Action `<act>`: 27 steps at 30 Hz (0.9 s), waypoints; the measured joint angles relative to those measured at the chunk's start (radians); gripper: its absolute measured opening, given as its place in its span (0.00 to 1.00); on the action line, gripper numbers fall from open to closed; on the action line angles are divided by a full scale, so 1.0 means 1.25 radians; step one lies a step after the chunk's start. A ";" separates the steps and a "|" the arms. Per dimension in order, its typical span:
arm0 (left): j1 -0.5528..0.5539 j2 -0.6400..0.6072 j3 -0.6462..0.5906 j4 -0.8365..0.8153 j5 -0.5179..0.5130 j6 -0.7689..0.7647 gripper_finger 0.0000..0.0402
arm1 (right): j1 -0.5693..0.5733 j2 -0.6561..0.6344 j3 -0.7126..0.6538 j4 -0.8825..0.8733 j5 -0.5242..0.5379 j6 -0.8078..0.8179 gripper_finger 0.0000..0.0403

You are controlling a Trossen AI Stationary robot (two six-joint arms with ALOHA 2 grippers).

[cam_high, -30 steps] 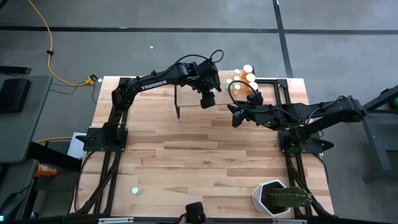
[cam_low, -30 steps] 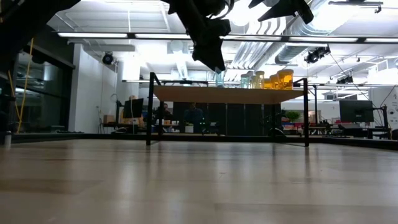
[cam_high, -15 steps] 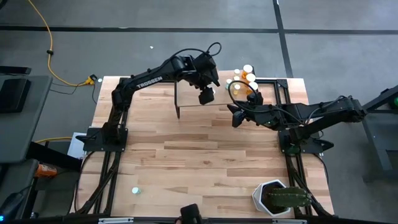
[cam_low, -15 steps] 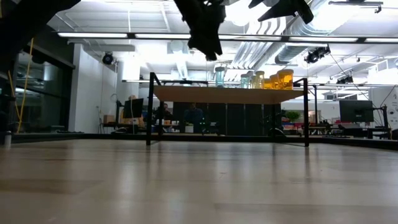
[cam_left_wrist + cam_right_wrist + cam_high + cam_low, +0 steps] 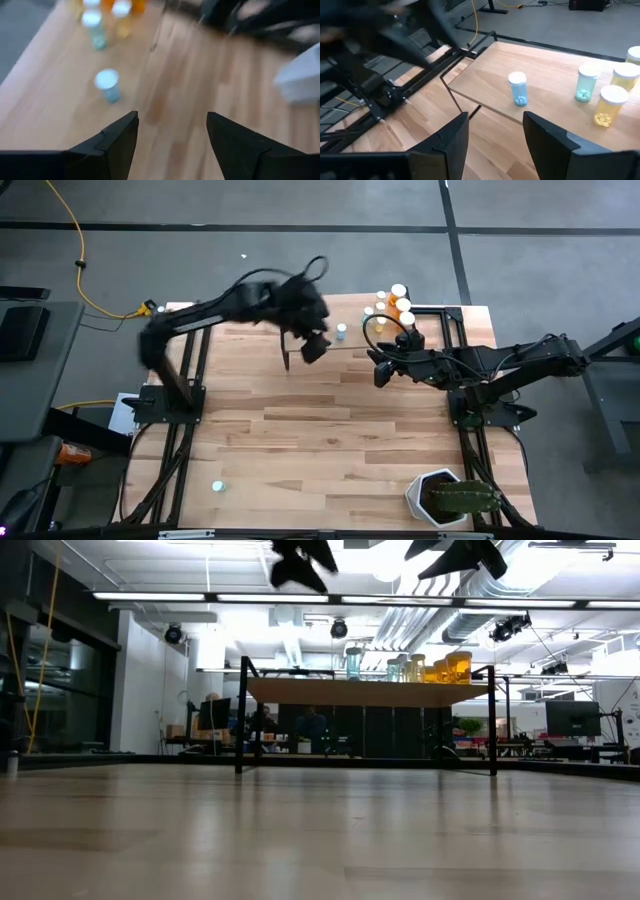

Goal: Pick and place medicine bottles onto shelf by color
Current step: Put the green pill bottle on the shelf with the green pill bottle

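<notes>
One blue bottle (image 5: 517, 89) holding blue pills stands on shelf (image 5: 545, 70)

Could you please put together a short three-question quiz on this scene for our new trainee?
1. True or false: the pale blue pill bottle with a white cap stands upright on the light-wood shelf board, apart from the other bottles.
2. Which gripper is shut on a bottle? A) the left gripper B) the right gripper C) neither
3. Fill in: the large white pot with the green plant stands on the striped wooden tabletop, on the ____ arm's side.

Key: 1 true; 2 C, both grippers stand open and hold nothing; 3 right.
</notes>
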 joint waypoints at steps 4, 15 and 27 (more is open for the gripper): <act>-0.079 -0.233 -0.317 0.293 -0.021 -0.092 0.57 | 0.000 0.000 0.000 -0.022 -0.002 0.008 0.44; -0.435 -0.689 -0.874 0.621 -0.389 -0.357 0.57 | 0.000 0.000 0.000 -0.041 -0.035 0.003 0.44; -0.517 -0.711 -0.856 0.395 -0.214 -0.271 0.57 | 0.000 0.000 0.000 -0.052 -0.040 0.002 0.44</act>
